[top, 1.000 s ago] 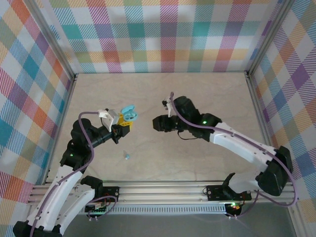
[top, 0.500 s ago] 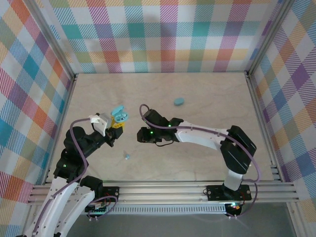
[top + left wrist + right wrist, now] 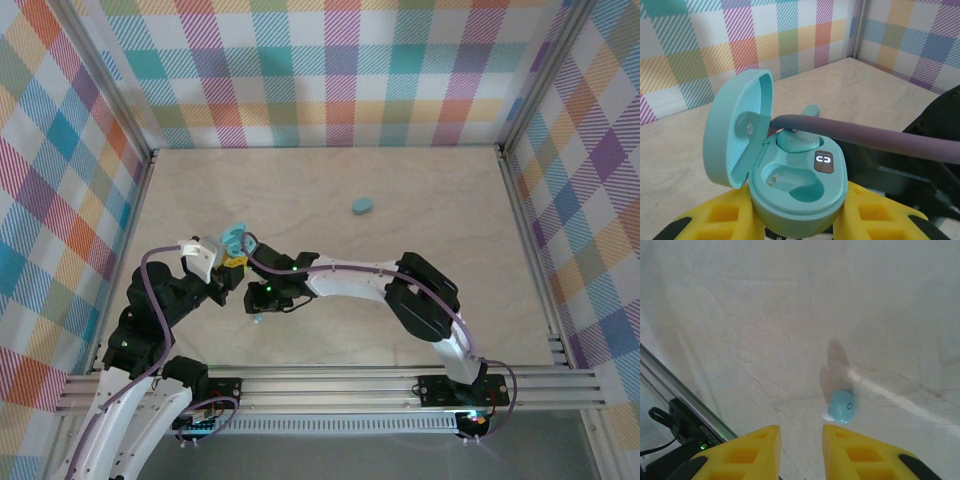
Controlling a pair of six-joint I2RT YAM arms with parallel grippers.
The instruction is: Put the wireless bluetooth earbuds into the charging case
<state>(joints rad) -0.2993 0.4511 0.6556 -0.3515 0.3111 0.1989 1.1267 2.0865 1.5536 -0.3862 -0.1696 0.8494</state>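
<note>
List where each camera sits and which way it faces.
Top external: above, behind the bases, looking down at the beige table; both arms show.
Left wrist: faces outward over the left gripper clamping an open light-blue oval plastic charging case.
Right wrist: faces down past the open right gripper at a tiny light-blue plastic earbud.
Shared: the first two show that case.

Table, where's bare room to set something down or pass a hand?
Free: the back strip behind the closed case, and the right side along the right wall. Crowded: front left, around the left gripper, right gripper, open case, loose earbud.
</note>
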